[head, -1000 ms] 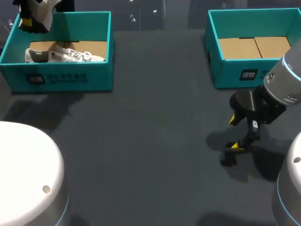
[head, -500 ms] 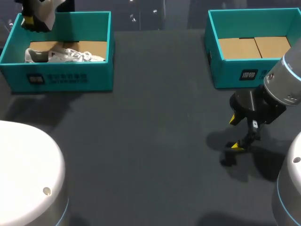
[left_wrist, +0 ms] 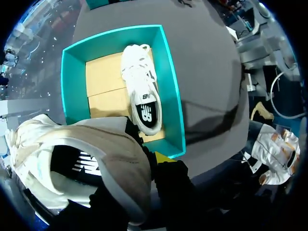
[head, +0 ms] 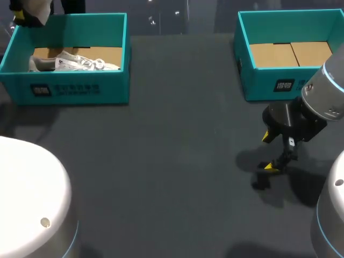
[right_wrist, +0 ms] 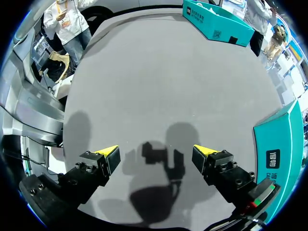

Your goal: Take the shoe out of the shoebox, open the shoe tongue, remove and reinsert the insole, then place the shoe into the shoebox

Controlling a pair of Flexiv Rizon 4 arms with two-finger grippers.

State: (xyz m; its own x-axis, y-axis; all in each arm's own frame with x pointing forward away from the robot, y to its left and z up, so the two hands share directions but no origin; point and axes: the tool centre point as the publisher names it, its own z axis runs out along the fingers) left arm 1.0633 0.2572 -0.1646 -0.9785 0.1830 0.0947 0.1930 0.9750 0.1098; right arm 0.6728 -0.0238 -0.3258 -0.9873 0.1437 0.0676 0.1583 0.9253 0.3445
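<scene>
Seen from overhead, the left pincer (head: 22, 15) is hovering at the 10 o'clock corner of the tabletop (head: 177, 134), above the far left corner of the left shoebox (head: 70, 88). It is carrying the lifted shoe (left_wrist: 82, 149), a cream one whose collar opening and dark insole are facing the wrist camera. The shoe is hiding most of the fingers, so the pincer is probably pinching it at the collar. This shoe is out of the box, and the open tabletop where the tongue could be worked is lying toward 4 o'clock from it.

The right pincer (head: 269, 152) is hanging spread wide just above the tabletop at 4 o'clock, in front of the right shoebox (head: 269, 86) and well apart from the lifted shoe. That makes the left arm by far the nearer one.

A second shoe (head: 75, 63), white, is lying inside the left shoebox with its long axis running 9 to 3 o'clock, heel at 9.

Counted: two shoes, two teal shoeboxes, two pincers
</scene>
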